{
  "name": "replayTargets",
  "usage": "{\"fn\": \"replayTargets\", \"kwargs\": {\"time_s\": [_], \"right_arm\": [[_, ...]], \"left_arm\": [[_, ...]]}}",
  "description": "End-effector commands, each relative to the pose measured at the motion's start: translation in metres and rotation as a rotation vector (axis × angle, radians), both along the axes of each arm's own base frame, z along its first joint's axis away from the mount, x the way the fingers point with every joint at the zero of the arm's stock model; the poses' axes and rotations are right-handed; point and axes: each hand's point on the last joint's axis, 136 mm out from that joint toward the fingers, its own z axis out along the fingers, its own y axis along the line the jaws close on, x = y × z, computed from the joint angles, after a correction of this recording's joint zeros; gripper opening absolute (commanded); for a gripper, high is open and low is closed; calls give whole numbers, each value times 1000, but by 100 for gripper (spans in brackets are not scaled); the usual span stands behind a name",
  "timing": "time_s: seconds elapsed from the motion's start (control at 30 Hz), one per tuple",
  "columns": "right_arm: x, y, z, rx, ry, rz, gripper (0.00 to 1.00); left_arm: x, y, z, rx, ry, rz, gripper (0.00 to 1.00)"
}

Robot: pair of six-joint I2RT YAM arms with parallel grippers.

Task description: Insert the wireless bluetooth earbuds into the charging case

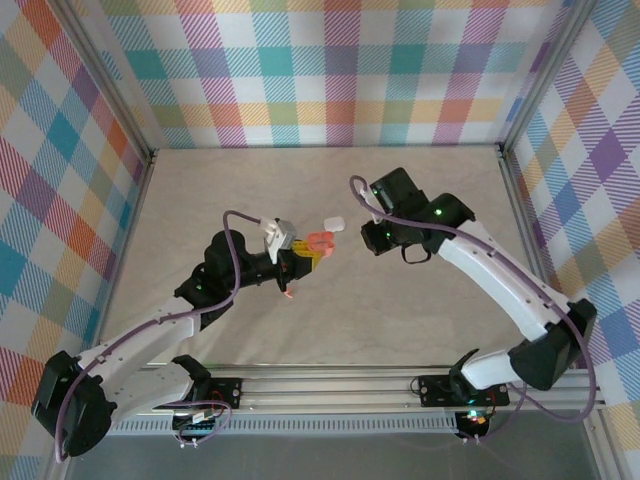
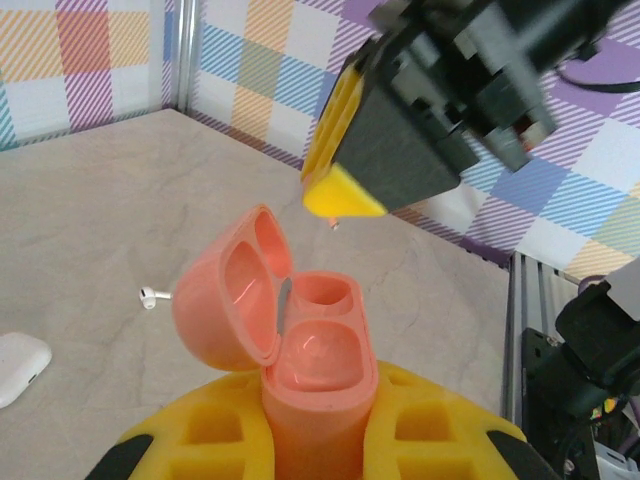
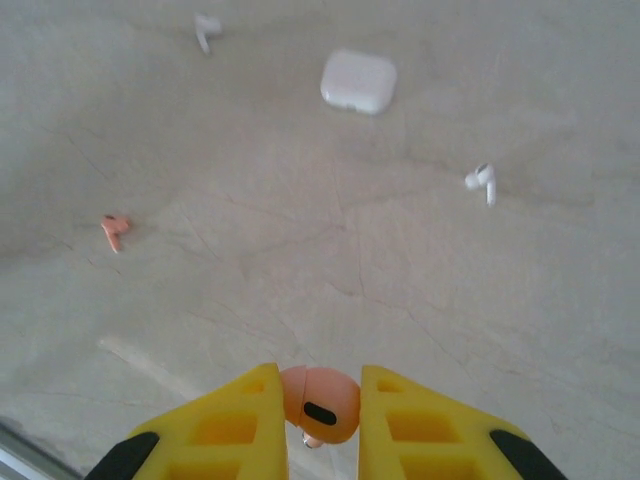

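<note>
My left gripper (image 2: 318, 405) is shut on the base of a salmon-pink charging case (image 2: 305, 335) and holds it upright with its lid swung open to the left; both wells look bare. In the top view this case (image 1: 320, 242) hangs above the table's middle. My right gripper (image 3: 322, 398) is shut on a pink earbud (image 3: 322, 402), held well above the table. From the left wrist view, the right gripper's yellow fingers (image 2: 345, 170) hover above and beyond the open case. A second pink earbud (image 3: 114, 231) and two white earbuds (image 3: 207, 28) (image 3: 482, 180) lie on the table.
A closed white case (image 3: 358, 80) rests on the table, in the top view (image 1: 334, 224) just beyond the pink case. The loose pink earbud (image 1: 289, 293) lies near my left wrist. Plaid walls and metal posts (image 1: 512, 170) bound the table.
</note>
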Motion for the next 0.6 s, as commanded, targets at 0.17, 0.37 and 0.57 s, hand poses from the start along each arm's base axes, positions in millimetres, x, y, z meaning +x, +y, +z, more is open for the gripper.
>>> {"fn": "replayTargets", "kwargs": {"time_s": [0.17, 0.37, 0.57], "right_arm": [[-9, 16, 83, 271, -295, 12, 21], [-15, 30, 96, 328, -306, 61, 21], [-15, 44, 92, 357, -289, 81, 20]], "left_arm": [[15, -18, 30, -71, -104, 43, 0], [17, -28, 38, -110, -104, 29, 0], [13, -32, 45, -122, -116, 17, 0]]}}
